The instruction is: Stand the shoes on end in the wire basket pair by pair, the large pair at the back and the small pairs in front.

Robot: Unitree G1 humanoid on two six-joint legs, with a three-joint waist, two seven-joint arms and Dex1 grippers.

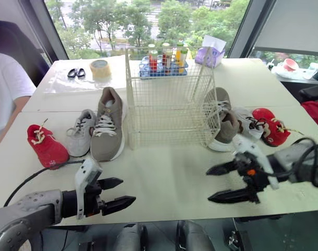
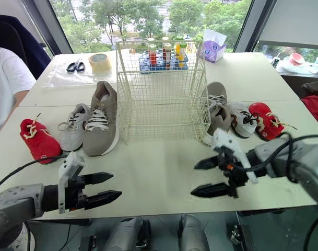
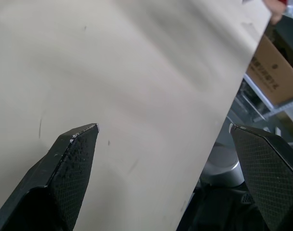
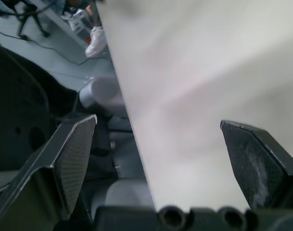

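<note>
Wire basket (image 1: 169,104) stands upright at the middle of the surface (image 1: 169,167). All six shoes lie on their soles outside it.

Head view, left of the basket, going outward:
- left taupe shoe (image 1: 108,123), the large one, just beside the basket wall
- left grey shoe (image 1: 81,132), touching the taupe one
- left red shoe (image 1: 46,146), a little apart

Head view, right of the basket, going outward and bunched together:
- right taupe shoe (image 1: 224,125), against the basket's front corner
- right grey shoe (image 1: 248,125)
- right red shoe (image 1: 271,126)

Behind the basket are a blue crate of bottles (image 1: 164,63), a tape roll (image 1: 100,68), scissors (image 1: 75,72) and a tissue box (image 1: 210,55). A person in a white shirt (image 1: 7,89) sits well to the basket's left.

The left hand (image 1: 128,190) hovers in front of the basket, toward its left, fingers spread and empty. The right hand (image 1: 208,184) hovers in front of the basket, toward its right, also spread and empty.

Left wrist view: the black fingers (image 3: 71,159) stand wide apart, with bare surface between them. A cardboard box (image 3: 276,72) lies beyond the surface edge.

Right wrist view: the fingers (image 4: 261,159) stand wide apart over the surface edge, gripping nothing.
</note>
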